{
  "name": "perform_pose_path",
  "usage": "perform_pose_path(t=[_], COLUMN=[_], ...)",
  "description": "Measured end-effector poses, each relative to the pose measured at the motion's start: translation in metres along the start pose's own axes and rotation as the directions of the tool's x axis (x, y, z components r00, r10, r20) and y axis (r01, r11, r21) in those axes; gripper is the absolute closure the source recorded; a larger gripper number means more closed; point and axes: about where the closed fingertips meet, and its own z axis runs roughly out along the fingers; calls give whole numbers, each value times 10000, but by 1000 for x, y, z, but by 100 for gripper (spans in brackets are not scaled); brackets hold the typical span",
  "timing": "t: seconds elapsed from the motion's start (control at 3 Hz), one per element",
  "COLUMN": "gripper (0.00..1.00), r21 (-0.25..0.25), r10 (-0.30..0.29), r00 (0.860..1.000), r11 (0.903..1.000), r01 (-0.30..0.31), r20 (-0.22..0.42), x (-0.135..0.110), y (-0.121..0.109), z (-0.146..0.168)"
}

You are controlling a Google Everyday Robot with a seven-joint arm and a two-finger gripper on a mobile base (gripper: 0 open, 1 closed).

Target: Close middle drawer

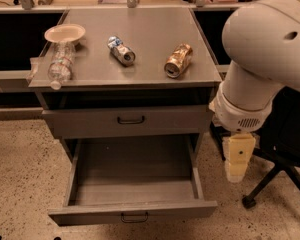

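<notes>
Grey metal tabletop [150, 29] carries, from the left, a clear plastic bottle [59, 65] lying on its side with its base against a shallow pale bowl [65, 32], then a blue-and-white can [122, 50] and a golden can [178, 60], both lying down. Below, the top drawer [90, 121] sits shut; the middle drawer [132, 211] stands pulled far out. Right of it, the cream pincer [237, 171] hangs pointing down, apart from the drawer; whether wide or narrow, I cannot tell. An office chair base [270, 181] stands just beyond.
</notes>
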Motion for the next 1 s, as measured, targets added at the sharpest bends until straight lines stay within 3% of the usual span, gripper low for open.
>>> perform_pose_path(t=[0.33, 0.67, 1.0], gripper=[0, 0, 0], r21=[-129, -1096, -1987], r10=[-371, -1142, -1333], r00=[9992, 9847, 9214], r11=[9992, 9856, 9557], r01=[373, 1290, 2170], r20=[127, 1319, 3650], x=[-7, -29, -87], y=[0, 25, 82], z=[5, 66, 144])
